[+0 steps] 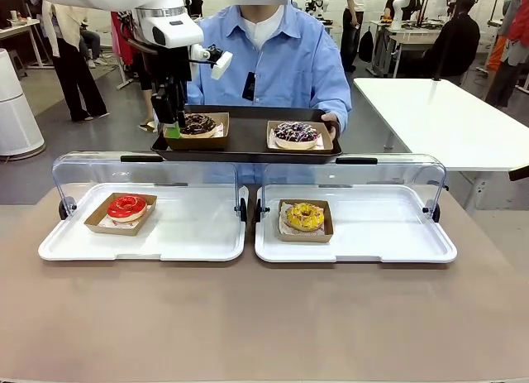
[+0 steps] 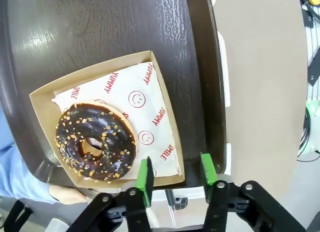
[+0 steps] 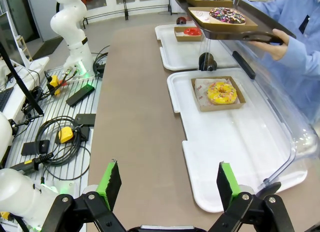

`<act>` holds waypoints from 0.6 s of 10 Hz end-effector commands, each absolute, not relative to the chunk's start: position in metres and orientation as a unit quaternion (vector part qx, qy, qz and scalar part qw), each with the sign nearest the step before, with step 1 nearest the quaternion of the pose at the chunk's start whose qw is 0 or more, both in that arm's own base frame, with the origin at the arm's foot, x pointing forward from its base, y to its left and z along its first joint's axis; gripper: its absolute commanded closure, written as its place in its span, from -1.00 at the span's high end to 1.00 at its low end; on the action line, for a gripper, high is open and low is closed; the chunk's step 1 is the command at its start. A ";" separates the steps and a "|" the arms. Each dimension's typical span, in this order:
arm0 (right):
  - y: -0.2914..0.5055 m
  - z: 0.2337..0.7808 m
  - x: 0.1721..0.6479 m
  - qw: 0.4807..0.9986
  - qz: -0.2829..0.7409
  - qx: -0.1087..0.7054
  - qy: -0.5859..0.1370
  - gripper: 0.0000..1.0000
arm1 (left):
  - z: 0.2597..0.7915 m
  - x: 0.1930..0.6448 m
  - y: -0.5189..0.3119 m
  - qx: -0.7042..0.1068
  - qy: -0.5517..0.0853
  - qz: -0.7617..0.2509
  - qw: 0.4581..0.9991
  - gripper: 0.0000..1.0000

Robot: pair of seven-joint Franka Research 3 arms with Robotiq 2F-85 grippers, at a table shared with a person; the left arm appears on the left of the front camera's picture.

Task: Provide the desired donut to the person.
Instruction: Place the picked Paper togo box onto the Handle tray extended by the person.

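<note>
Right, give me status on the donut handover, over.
Left gripper open at the edge of the chocolate donut's box, box resting on the person's dark tray. Right gripper open, idle over the table. Nothing in the way.

Bright, even overhead light. Glare streaks the dark tray (image 2: 100,26) beyond my left fingers (image 2: 146,179); soft shadows; wide-angle bending at wrist-view edges.

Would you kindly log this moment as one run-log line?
left gripper: open, at the chocolate donut's box | box: on person's tray | right gripper: open, idle over table
</note>
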State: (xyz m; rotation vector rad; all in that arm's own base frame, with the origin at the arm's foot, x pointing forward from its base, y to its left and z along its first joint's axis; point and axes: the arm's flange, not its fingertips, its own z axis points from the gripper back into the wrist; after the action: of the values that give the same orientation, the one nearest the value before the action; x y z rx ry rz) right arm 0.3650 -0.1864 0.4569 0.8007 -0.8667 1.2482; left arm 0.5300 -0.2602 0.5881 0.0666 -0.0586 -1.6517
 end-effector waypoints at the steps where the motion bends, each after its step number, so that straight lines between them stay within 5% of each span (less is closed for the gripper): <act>1: -0.186 0.457 0.364 0.651 0.550 0.353 -0.386 1.00 | 0.593 0.530 -0.255 0.015 -0.026 -0.743 0.669 1.00; 6: -0.186 0.457 0.364 0.651 0.550 0.353 -0.386 1.00 | 0.597 0.525 -0.254 0.007 -0.030 -0.745 0.666 1.00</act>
State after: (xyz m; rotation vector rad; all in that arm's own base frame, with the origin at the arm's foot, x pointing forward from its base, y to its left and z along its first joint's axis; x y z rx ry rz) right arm 0.3650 -0.1864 0.4569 0.8007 -0.8668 1.2482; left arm 0.5273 -0.2597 0.5924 0.0509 -0.0612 -1.6600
